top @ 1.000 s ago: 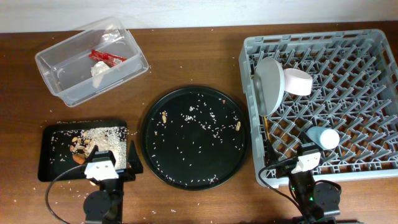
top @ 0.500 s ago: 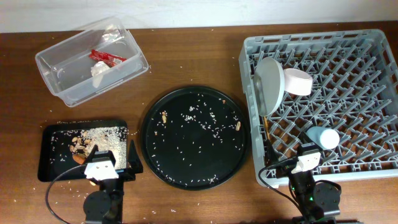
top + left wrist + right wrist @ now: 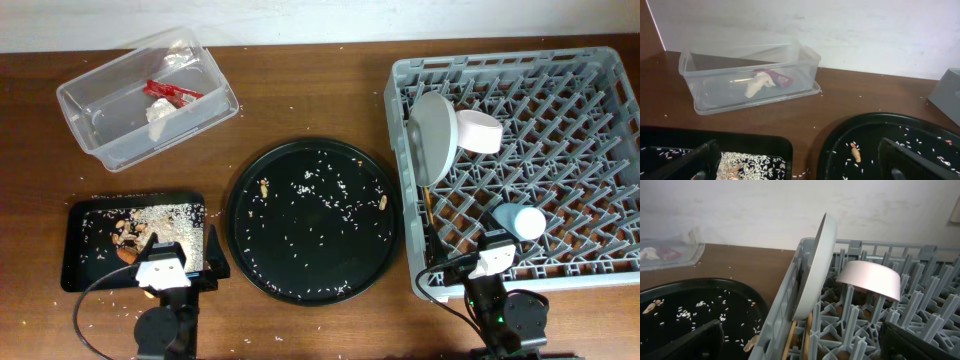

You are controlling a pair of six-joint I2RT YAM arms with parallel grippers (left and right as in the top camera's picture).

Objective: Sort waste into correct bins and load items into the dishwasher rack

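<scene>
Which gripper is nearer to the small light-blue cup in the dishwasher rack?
Right. The right gripper sits at the dishwasher rack's near edge, close beside the cup. The left gripper is far off to the left, over the shallow black tray.

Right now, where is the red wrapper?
In the overhead view, the red wrapper lies inside the clear tub at the far left, beside the white tissue.

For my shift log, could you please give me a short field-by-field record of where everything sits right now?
clear tub: red wrapper, tissue inside
black rectangular tray: rice pile, peanuts, carrot piece
round black tray: loose rice, stray peanuts
rack: plate on edge, bowl, cup, chopsticks
left claw: open, empty
right claw: open, empty
</scene>
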